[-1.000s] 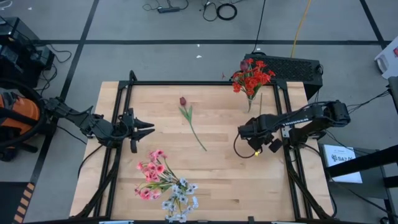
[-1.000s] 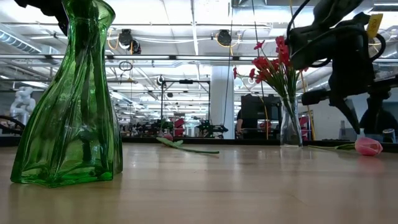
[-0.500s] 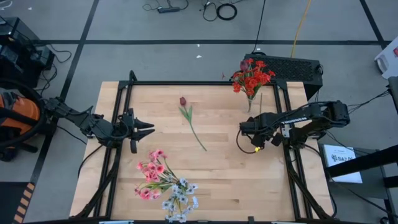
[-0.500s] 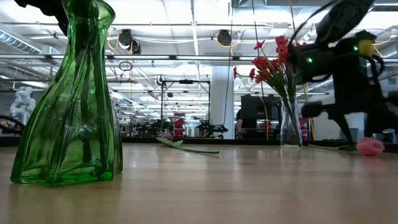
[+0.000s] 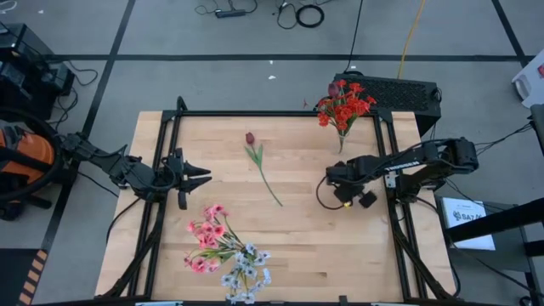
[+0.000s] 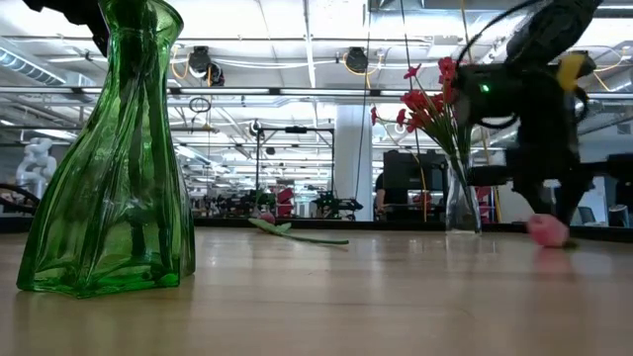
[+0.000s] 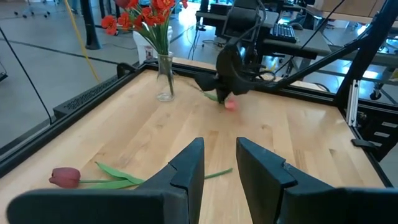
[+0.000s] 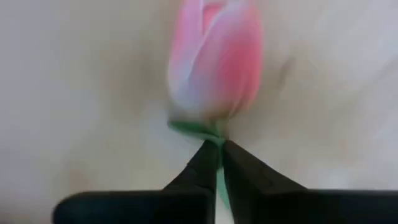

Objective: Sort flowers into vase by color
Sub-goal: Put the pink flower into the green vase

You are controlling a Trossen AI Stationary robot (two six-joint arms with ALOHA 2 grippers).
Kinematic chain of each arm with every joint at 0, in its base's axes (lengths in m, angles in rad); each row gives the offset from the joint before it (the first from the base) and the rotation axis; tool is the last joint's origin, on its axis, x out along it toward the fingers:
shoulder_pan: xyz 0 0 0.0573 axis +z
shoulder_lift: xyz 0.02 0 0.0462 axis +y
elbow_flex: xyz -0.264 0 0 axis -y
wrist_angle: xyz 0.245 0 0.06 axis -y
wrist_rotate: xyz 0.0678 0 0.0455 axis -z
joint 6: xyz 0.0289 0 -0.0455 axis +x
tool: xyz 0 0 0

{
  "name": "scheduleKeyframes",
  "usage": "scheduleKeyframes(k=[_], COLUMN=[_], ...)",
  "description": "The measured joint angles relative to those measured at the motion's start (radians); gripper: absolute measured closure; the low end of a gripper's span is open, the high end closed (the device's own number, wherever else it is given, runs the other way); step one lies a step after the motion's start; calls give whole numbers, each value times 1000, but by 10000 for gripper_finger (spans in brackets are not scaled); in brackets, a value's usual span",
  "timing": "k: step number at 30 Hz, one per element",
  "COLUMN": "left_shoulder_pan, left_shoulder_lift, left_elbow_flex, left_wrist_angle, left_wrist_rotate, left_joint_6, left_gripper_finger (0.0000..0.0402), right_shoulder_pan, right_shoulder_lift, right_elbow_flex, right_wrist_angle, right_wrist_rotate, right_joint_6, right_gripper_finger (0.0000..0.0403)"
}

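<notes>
Right end effector (image 8: pixel 219 155) pinched closed, left (image 7: pixel 219 163) spread.

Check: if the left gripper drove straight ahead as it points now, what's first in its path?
Probably the maroon tulip, though it lies slightly off-line. Beyond it sits the right gripper on the pink tulip. Depth is uncertain.

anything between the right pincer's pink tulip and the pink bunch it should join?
Nothing visible. The right pincer is shut on the pink tulip by its stem. Bare table lies between it and the pink flowers; the maroon tulip lies off that line.
</notes>
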Motion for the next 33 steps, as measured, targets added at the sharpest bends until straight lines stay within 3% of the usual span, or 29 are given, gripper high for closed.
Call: scheduleKeyframes(k=[4,7,12,15,26,33], left_shoulder_pan=[0,0,0,0,0,0], left_shoulder_lift=[0,0,0,0,0,0], left_elbow_flex=[0,0,0,0,0,0], left_wrist_angle=[0,0,0,0,0,-1], left_wrist_rotate=[0,0,0,1,1,1], left_joint_6=[0,0,0,0,1,1], left_gripper_finger=[301,301,301,301,301,301], right_shoulder_pan=[6,6,14,26,159,298], right_shoulder_lift=[2,2,2,2,2,2], right_elbow_flex=[38,53,79,99,204,259], right_wrist_angle=[128,308,608,735,846,978], right_wrist_rotate=[-197,-306,-331,-327,-103,165], right_joint_6=[207,449,859,1025,1304,1363], right_gripper_finger=[394,395,400,402,402,403])
